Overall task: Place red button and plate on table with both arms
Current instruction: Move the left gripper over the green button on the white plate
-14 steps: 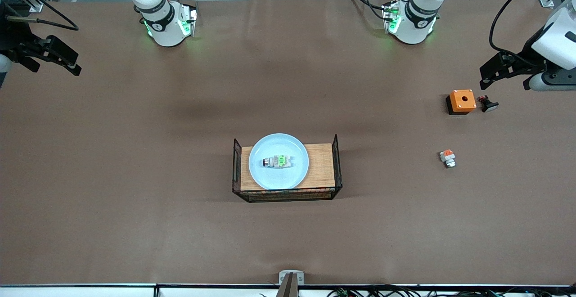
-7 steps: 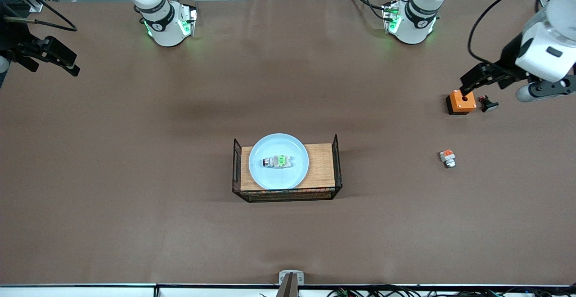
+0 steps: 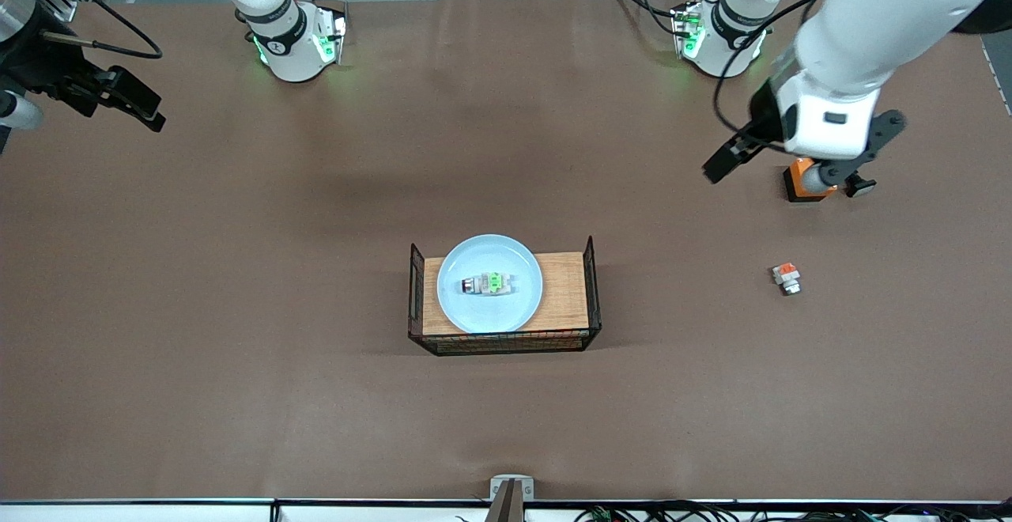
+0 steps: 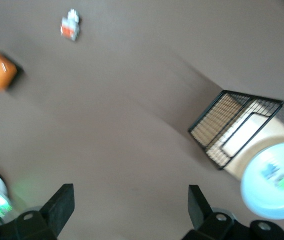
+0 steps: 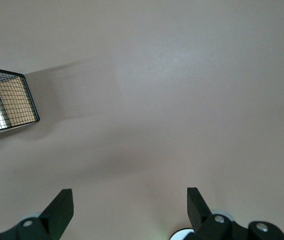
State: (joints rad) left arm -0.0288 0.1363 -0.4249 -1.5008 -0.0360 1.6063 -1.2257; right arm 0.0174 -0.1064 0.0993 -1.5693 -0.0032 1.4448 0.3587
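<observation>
The red button [image 3: 491, 284], a small white-grey part with a green patch, lies in the pale-blue plate [image 3: 490, 312]. The plate rests on a wooden board [image 3: 565, 293] in the middle of the brown table [image 3: 237, 269]. Plate [image 4: 274, 197] and button [image 4: 281, 179] also show in the left wrist view. My left gripper [image 3: 721, 164] is open and empty, in the air over bare table beside the orange box [image 3: 802, 183]. My right gripper [image 3: 138, 107] is open and empty, in the air over the table's edge at the right arm's end.
The board has black wire ends [image 3: 590, 281]; they also show in the right wrist view [image 5: 9, 102]. A small part with an orange patch [image 3: 786, 278] lies toward the left arm's end. A black knob [image 3: 859, 183] sits beside the orange box.
My left arm has swung in from the table's end toward the middle, passing over the orange box. My right gripper has shifted slightly inward. Plate and button have not moved.
</observation>
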